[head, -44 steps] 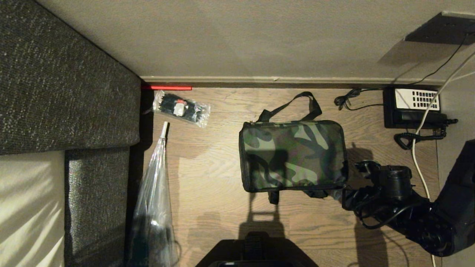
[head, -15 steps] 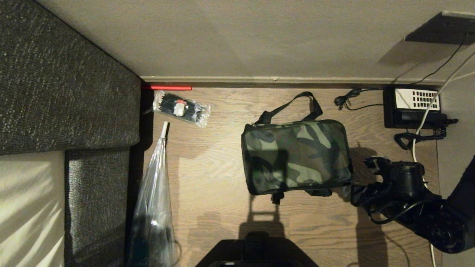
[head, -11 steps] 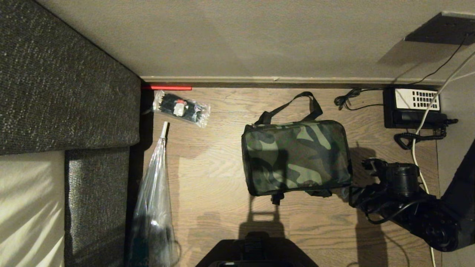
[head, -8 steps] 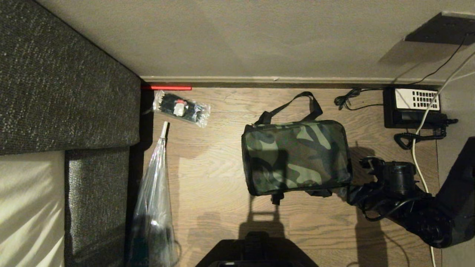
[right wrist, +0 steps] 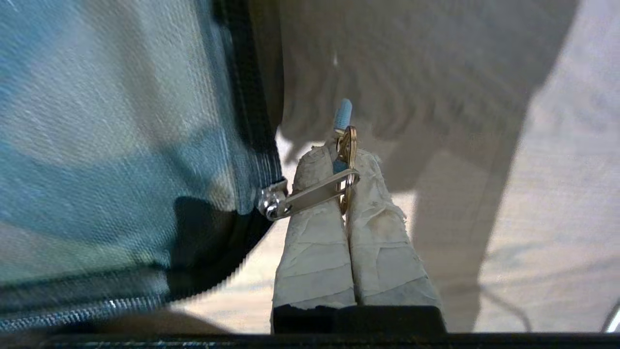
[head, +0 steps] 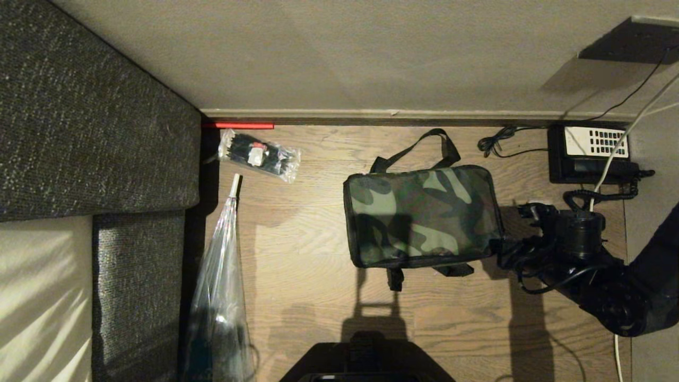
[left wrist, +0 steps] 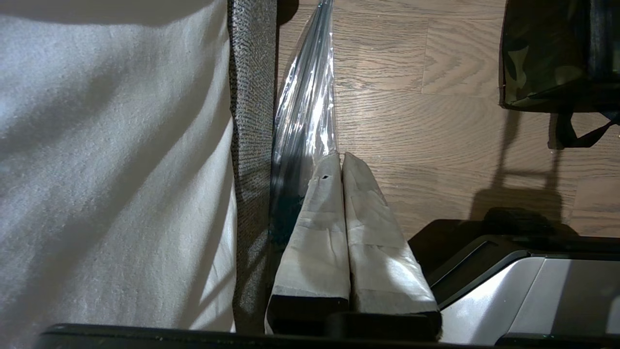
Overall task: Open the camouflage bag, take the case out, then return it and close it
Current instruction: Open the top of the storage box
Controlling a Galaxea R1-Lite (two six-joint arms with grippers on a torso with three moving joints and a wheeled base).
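The camouflage bag (head: 421, 217) lies on the wood floor with its lid down, its black strap arching toward the wall. My right gripper (head: 500, 248) is at the bag's right end. In the right wrist view the gripper (right wrist: 340, 155) is shut on the gold ring (right wrist: 348, 145) of the silver zipper pull (right wrist: 310, 194), which is stretched taut from the bag's black zipper edge (right wrist: 252, 126). The case is hidden. My left gripper (left wrist: 341, 162) is parked low at the left, shut and empty, with a corner of the bag (left wrist: 552, 53) far off.
A black telephone with white keypad (head: 591, 154) and its cables sit by the wall at the right. A white cable (head: 599, 233) runs past my right arm. A clear packet (head: 260, 155) and a folded clear umbrella lie beside the dark sofa (head: 95, 122).
My right gripper has moved along the bag's right end toward the wall, still holding the zipper ring. The bag has shifted and turned slightly with the pull.
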